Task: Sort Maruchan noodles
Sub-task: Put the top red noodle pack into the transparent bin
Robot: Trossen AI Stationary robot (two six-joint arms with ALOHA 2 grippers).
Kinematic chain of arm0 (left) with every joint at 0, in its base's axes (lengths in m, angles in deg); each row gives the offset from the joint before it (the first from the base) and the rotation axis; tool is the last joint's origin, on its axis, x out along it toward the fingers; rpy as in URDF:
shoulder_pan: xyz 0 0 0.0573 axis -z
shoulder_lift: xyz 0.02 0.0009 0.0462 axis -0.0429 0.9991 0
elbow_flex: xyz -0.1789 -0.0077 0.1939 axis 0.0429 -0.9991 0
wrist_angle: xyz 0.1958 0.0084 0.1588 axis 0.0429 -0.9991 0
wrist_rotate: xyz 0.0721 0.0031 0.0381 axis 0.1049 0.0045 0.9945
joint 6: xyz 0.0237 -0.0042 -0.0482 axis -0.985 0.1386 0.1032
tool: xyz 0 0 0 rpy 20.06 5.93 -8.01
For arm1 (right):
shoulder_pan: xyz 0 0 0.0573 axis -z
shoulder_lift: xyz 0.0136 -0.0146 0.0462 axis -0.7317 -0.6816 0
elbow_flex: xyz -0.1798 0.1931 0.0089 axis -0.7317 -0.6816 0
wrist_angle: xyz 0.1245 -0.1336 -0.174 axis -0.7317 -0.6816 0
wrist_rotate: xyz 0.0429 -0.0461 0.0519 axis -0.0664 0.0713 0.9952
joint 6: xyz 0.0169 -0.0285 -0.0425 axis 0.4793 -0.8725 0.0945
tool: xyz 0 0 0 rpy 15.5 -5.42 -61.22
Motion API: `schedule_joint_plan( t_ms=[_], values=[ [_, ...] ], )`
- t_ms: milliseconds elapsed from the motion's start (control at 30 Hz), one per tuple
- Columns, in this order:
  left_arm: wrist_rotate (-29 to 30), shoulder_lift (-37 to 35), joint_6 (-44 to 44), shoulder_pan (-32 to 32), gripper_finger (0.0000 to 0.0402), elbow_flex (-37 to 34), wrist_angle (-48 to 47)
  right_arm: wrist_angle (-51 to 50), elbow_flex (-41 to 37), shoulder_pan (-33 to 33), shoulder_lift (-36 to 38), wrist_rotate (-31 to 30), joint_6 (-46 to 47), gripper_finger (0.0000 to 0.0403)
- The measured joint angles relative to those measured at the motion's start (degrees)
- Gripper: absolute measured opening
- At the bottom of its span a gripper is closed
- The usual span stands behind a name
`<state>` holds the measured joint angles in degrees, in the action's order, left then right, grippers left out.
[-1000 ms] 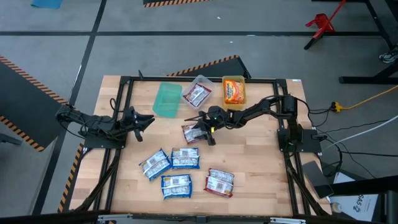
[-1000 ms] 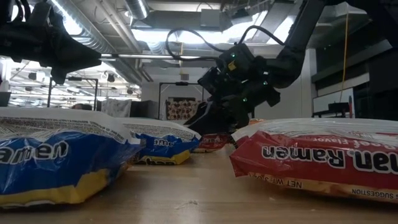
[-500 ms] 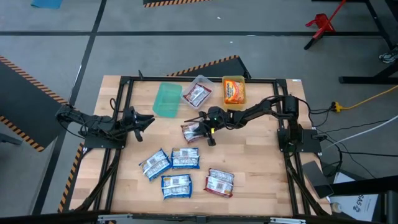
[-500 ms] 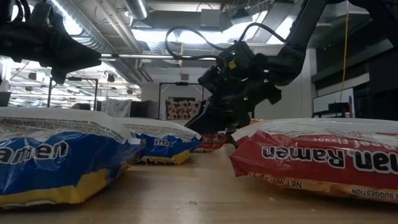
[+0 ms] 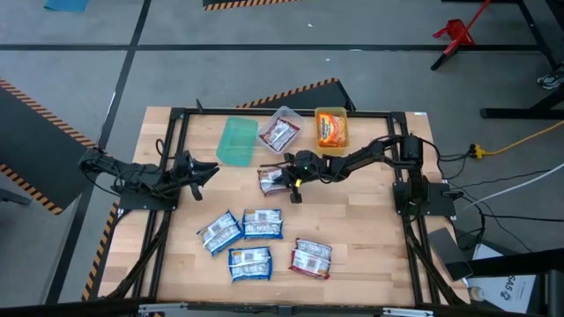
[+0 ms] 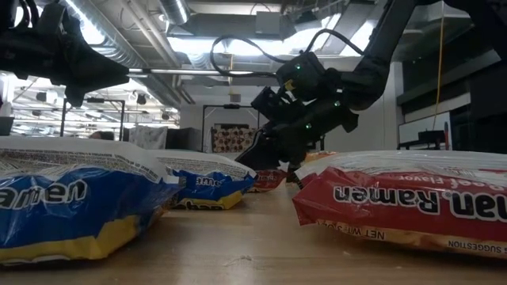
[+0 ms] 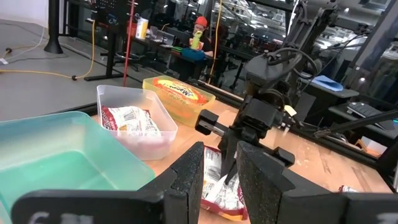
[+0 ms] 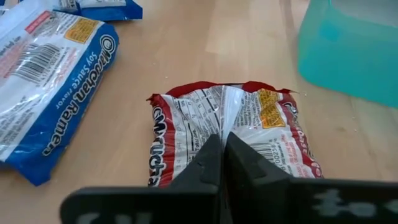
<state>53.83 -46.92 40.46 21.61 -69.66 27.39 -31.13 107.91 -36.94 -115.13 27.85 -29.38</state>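
My right gripper [image 5: 289, 183] [image 6: 269, 162] is shut on a red noodle packet [image 5: 271, 180] [image 8: 230, 124] in the table's middle, in front of the clear bin [image 5: 280, 132]. The packet lies label side down. My left gripper [image 5: 210, 169] [image 7: 219, 152] is open and empty above the table's left part, beside the green bin [image 5: 237, 141]. Three blue packets [image 5: 218, 232] [image 5: 263, 224] [image 5: 249, 262] and one red packet [image 5: 311, 258] lie flat near the front edge. My right gripper pinches the raised back seam fold [image 8: 222, 127] along the middle of the red packet between its two fingers. The fingers come from the table's right, slanting down. The packet's far end [image 8: 217, 88] is low at the table; whether it touches, I cannot tell.
The clear bin holds a red packet [image 5: 278, 134]. The yellow bin [image 5: 331, 128] to its right holds an orange packet. The green bin shows nothing inside. The black frame rails [image 5: 176, 141] run along the table's edges.
My right gripper has moved a little toward the table's far edge and the clear bin, shut on the red packet, which has gone along with it.
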Motion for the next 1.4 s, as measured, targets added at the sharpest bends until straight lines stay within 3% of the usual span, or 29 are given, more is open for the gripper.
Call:
schedule_joint_plan(
  t_ms=[767, 900, 1200, 1300, 1400],
  values=[
    [-0.02, 0.01, -0.46, 0.01, 0.0090, 0.00, 0.00, -1.59, -0.06, 0.24, 7.47, -0.77, 5.78, 0.0007],
    [-0.02, 0.00, -0.46, 0.00, 0.0090, 0.00, 0.00, -2.96, -0.06, 0.54, 7.49, 2.05, 4.60, 0.0052],
    [-0.02, 0.01, -1.76, 0.00, 0.0090, 0.00, 0.00, -7.29, -1.02, 1.00, 7.53, 3.15, -0.39, 0.0242],
    [0.17, 0.00, -1.81, 0.01, 0.0090, 0.00, 0.00, -5.83, -3.12, 2.35, 7.55, 4.33, -0.67, 0.0266],
    [0.82, 0.01, -1.81, -0.01, 0.0090, 0.00, -0.01, 1.12, -7.15, 4.30, 7.53, 6.73, -0.06, 0.0262]
  ],
)
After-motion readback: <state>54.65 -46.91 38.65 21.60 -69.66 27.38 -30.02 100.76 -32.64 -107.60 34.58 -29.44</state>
